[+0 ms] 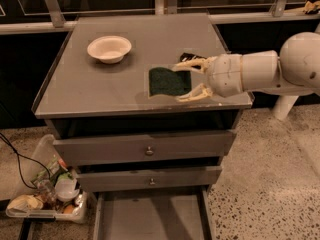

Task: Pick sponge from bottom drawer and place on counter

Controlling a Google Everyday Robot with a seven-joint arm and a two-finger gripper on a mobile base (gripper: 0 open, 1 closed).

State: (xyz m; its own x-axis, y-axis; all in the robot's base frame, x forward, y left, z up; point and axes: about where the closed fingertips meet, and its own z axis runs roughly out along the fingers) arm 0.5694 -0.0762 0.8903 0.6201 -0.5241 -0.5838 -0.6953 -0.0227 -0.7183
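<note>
My cream two-finger gripper [189,79] is clamped on the small rectangular dark green sponge [166,81], which sticks out past its fingertips, low over the front part of the broad flat grey desk [100,91]. I think I should lower gently until the sponge lies flat, then release and lift straight up, away from the edge.
</note>
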